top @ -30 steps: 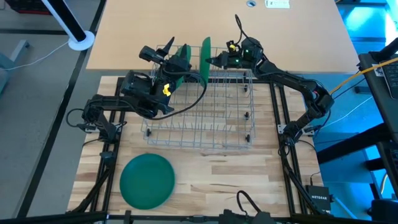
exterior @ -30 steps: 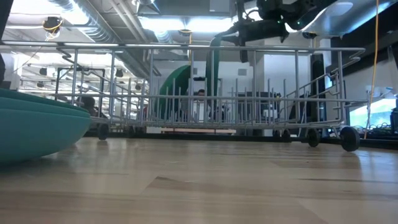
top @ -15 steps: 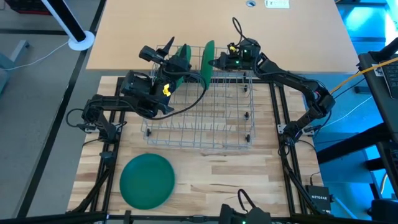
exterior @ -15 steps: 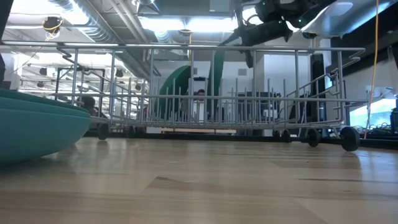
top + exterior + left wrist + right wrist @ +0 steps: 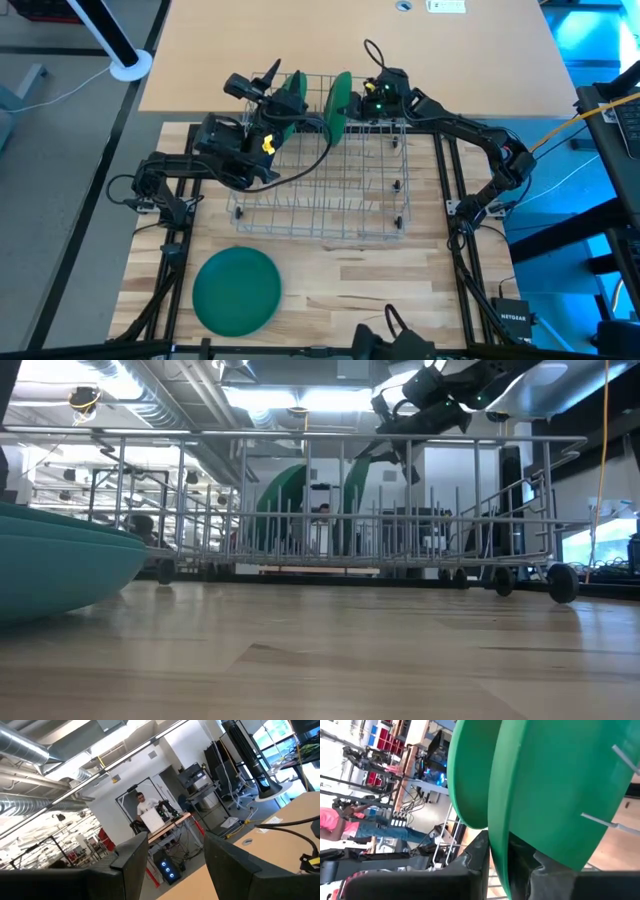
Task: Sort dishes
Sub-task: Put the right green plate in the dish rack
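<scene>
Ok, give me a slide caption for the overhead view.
Right gripper at the rim of a green plate standing in the wire rack; left gripper by another plate.

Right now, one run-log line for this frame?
right pincer: on upright plate in rack, rim between fingers | left pincer: open, by second racked plate | plate stack: on table

Two dark, jointed arms, matte black. Black cables looped along both. Yellow patch on the left arm (image 5: 267, 143) near its wrist; small green light glowing on the right arm (image 5: 382, 90) by its wrist.
</scene>
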Available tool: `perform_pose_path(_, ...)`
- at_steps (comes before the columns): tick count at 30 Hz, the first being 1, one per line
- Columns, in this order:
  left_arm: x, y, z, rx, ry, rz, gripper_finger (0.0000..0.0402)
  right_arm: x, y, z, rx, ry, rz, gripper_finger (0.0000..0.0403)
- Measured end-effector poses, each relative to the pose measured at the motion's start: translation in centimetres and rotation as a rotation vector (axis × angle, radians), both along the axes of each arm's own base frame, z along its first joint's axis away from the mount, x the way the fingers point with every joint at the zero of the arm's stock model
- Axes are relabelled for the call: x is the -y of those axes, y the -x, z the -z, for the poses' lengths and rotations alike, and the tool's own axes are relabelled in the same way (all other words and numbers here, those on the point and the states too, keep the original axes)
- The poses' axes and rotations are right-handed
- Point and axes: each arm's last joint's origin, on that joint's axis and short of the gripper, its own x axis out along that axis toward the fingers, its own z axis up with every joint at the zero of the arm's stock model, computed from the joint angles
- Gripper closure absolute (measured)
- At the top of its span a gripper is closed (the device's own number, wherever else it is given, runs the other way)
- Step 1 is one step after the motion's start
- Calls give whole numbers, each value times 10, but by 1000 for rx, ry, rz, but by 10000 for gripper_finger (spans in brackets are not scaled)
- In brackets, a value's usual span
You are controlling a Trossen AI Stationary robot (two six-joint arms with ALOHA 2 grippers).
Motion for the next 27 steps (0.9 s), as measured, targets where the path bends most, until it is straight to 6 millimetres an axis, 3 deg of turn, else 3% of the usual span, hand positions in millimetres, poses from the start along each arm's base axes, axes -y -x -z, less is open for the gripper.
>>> perform_pose_path(27,0,-3,2,-18,0,3,219,1,1,-1,10,-6,-20,352)
